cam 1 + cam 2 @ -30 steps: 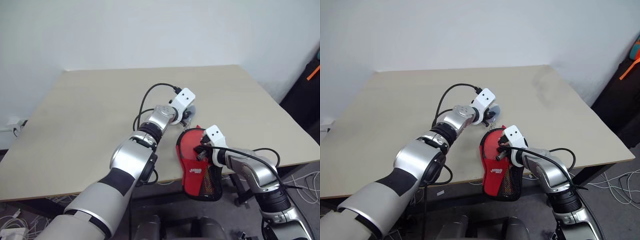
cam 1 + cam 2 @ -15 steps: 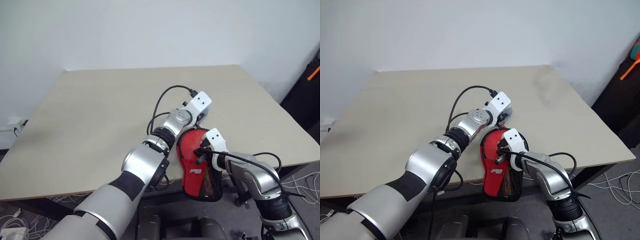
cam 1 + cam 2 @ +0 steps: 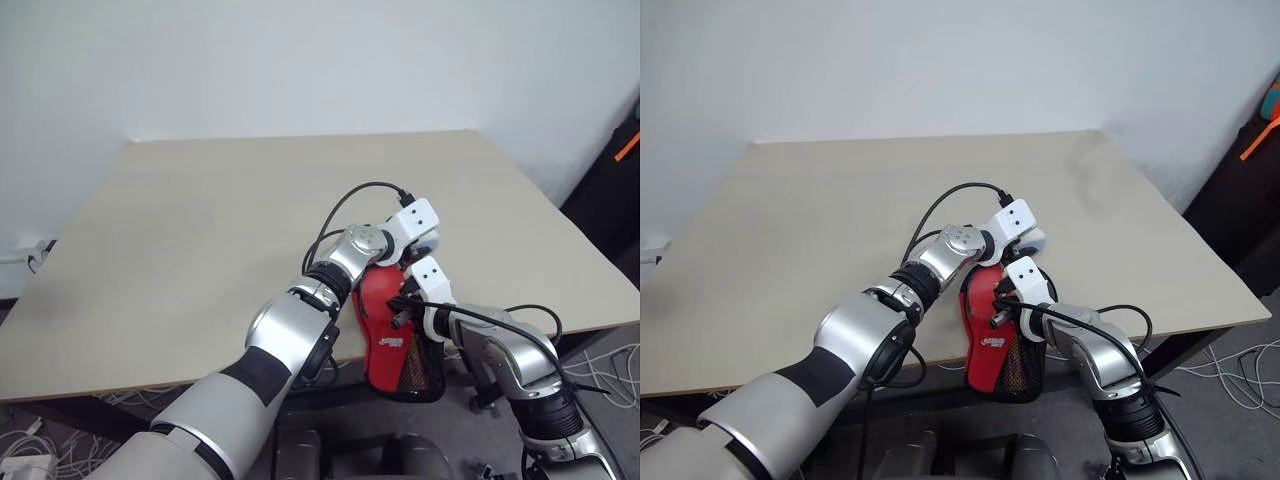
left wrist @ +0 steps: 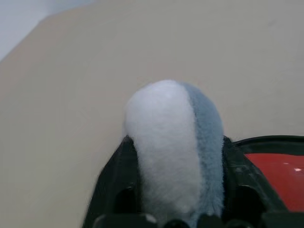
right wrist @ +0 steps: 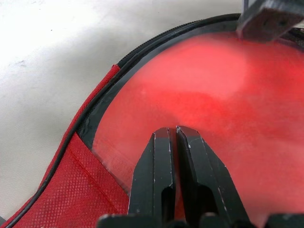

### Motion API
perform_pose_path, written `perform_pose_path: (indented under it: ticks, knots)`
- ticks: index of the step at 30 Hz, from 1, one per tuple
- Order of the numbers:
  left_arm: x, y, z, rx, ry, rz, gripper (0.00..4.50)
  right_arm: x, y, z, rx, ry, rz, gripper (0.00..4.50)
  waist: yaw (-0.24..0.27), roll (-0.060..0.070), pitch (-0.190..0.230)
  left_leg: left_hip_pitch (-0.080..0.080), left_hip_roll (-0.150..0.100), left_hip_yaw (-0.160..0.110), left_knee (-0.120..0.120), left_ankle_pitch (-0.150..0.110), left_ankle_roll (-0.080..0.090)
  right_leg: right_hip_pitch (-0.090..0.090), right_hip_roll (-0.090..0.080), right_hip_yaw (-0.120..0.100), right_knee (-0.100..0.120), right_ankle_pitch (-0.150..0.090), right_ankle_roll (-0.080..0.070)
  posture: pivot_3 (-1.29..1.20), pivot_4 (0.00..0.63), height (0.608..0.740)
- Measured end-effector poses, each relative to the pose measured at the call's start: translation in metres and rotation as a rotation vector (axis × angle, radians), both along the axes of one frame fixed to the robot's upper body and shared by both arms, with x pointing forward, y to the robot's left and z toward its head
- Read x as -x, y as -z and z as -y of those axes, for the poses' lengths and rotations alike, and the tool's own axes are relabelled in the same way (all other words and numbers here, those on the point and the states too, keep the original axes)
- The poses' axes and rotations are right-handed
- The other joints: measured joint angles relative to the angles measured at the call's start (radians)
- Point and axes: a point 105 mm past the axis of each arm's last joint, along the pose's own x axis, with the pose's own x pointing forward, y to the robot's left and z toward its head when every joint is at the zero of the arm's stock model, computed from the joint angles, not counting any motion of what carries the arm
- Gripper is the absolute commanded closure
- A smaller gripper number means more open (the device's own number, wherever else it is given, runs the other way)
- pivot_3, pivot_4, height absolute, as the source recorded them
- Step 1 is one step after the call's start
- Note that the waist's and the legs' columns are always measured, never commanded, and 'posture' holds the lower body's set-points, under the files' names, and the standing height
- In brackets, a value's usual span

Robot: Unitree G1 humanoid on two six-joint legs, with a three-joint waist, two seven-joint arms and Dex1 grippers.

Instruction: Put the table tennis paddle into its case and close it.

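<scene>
The right hand [image 5: 175, 135], fingers pressed together, rests on the case [image 3: 385, 330] at the desk [image 3: 200, 230] edge; the left hand [image 4: 173, 156] pinches a white-grey fuzzy lump [image 4: 173, 142].

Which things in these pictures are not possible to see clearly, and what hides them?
- The case: top edge and zip, head views, covered by the left arm.
- Table tennis paddle: right wrist view, hazy red behind the clear window may be it; unsure.
- White and grey soft thing: left wrist view, blurred, too near to identify.
- Dark bag with orange strap: head views, cut by the edge.
</scene>
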Motion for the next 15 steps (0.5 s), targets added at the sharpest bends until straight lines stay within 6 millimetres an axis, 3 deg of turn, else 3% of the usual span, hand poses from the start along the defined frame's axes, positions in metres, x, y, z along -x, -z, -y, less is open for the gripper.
perform_pose_path:
  ticks: [1, 9, 15]
  knots:
    - [0.002, -0.002, 0.002, 0.009, 0.027, -0.004, 1.03, 0.0, 0.0, -0.001, -0.001, -0.003, -0.001, 4.26, -0.001, 0.0, 0.0, 0.0, 0.0, 0.0, 0.0, 0.0, 0.0, 0.0, 0.0, 0.0, 0.0, 0.0, 0.0, 0.0, 0.0, 0.724]
    - [0.012, -0.013, 0.002, 0.113, 0.154, -0.103, 1.03, -0.001, -0.001, -0.008, -0.004, -0.055, 0.035, 4.26, -0.008, 0.0, 0.0, 0.0, 0.001, 0.0, -0.001, 0.0, 0.0, -0.001, 0.001, 0.0, 0.0, 0.0, 0.0, 0.0, 0.0, 0.724]
    - [0.006, -0.05, -0.012, 0.256, 0.218, -0.138, 1.03, 0.001, -0.002, -0.011, -0.03, -0.087, 0.033, 4.26, -0.008, 0.001, 0.0, 0.0, 0.001, 0.001, -0.001, 0.0, 0.0, -0.001, 0.001, 0.0, 0.0, 0.0, 0.0, 0.0, 0.0, 0.724]
